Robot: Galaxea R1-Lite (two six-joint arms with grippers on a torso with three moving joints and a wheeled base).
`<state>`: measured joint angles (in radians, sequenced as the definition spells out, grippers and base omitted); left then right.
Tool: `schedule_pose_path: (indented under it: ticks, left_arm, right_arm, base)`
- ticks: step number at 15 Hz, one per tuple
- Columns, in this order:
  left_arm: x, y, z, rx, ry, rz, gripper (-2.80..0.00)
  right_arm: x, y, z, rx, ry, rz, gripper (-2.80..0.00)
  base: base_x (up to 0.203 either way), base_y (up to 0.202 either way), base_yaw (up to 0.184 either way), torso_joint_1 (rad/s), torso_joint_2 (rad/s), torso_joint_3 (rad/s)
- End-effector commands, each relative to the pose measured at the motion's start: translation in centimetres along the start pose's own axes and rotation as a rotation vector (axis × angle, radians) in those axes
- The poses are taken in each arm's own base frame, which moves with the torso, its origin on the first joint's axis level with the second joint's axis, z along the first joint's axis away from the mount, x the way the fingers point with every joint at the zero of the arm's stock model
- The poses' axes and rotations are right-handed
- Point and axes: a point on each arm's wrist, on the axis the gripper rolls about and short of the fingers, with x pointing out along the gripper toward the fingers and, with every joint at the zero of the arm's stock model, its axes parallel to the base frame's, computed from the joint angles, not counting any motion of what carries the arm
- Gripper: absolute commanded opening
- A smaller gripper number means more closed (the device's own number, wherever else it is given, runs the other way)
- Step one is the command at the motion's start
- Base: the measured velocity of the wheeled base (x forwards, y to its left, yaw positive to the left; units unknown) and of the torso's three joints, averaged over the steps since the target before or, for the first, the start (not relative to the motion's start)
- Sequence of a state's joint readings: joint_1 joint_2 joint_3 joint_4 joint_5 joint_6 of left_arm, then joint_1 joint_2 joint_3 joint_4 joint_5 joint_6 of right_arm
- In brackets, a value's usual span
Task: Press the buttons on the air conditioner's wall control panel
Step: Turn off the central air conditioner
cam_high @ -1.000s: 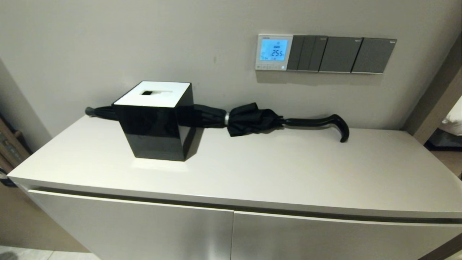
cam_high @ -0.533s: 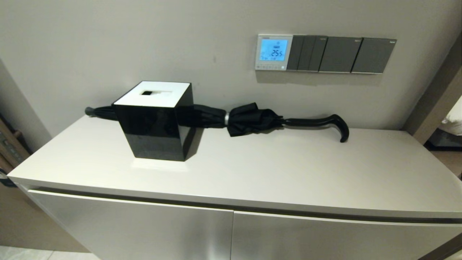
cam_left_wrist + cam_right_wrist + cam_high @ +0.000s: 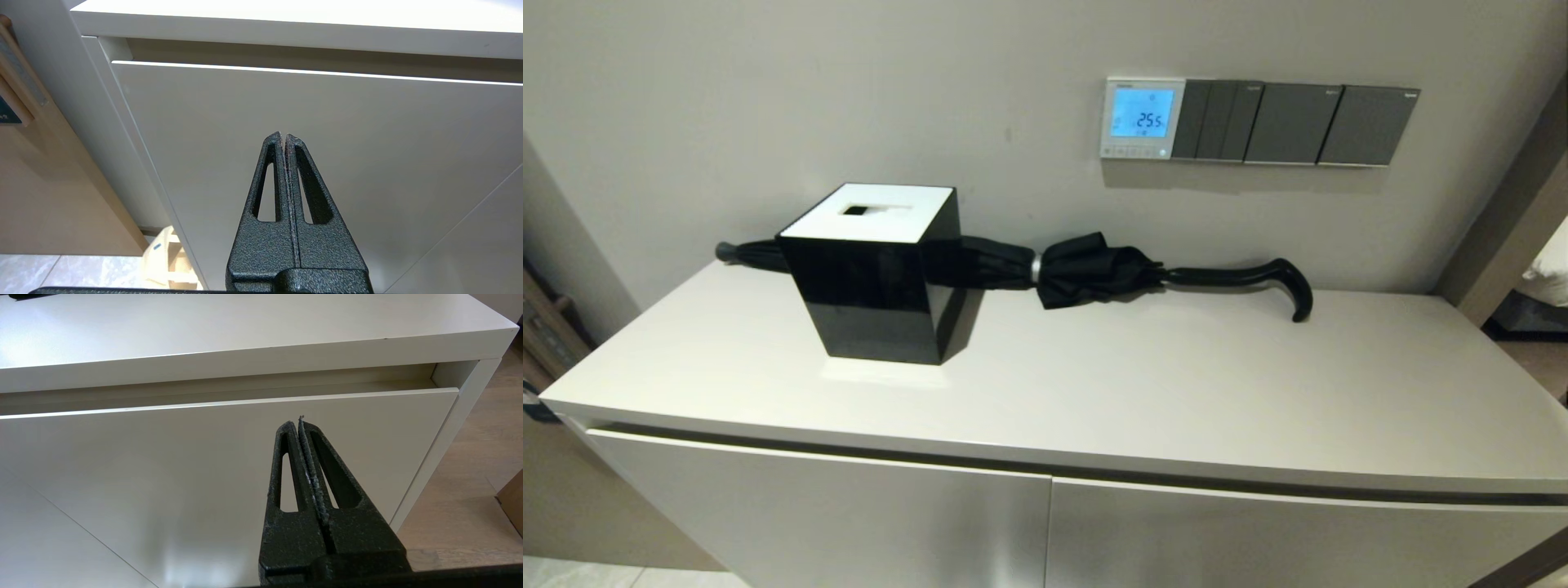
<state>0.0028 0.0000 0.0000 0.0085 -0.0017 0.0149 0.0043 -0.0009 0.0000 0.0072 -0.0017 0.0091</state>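
A white cabinet top [image 3: 1143, 384] fills the head view's lower half, bearing a black tissue box [image 3: 874, 273] and a black umbrella [image 3: 1094, 273] against the grey wall. The lit control panel [image 3: 1143, 118], with its buttons [image 3: 1131, 151], sits upper right beside dark switch plates [image 3: 1294, 122]. The left gripper [image 3: 284, 136] and right gripper [image 3: 296, 424] are both pressed closed before the cabinet doors [image 3: 310, 134].

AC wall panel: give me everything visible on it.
The air conditioner's wall control panel is a small square white-framed unit mounted flat on the wall above the cabinet, its right edge against the dark grey switch plates. Its LCD glows blue, reading 25.5. The buttons line its lower edge. Nothing touches it.
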Motion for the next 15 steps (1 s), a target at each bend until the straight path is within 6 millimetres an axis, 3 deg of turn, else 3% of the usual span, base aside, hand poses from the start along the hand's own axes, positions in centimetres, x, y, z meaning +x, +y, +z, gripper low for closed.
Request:
schedule_pose_path:
  ticks: [1, 15]
  left_arm:
    - [0.01, 0.00, 0.01, 0.000, 0.001, 0.000, -2.80]
    - [0.01, 0.00, 0.00, 0.000, 0.002, 0.000, -2.80]
  right_arm:
    - [0.05, 0.00, -0.08, 0.002, 0.007, 0.000, -2.80]
    - [0.05, 0.00, -0.07, 0.009, 0.006, 0.000, -2.80]
  base:
    - [0.000, 0.000, 0.000, 0.000, 0.00, 0.000]
    - [0.000, 0.000, 0.000, 0.000, 0.00, 0.000]
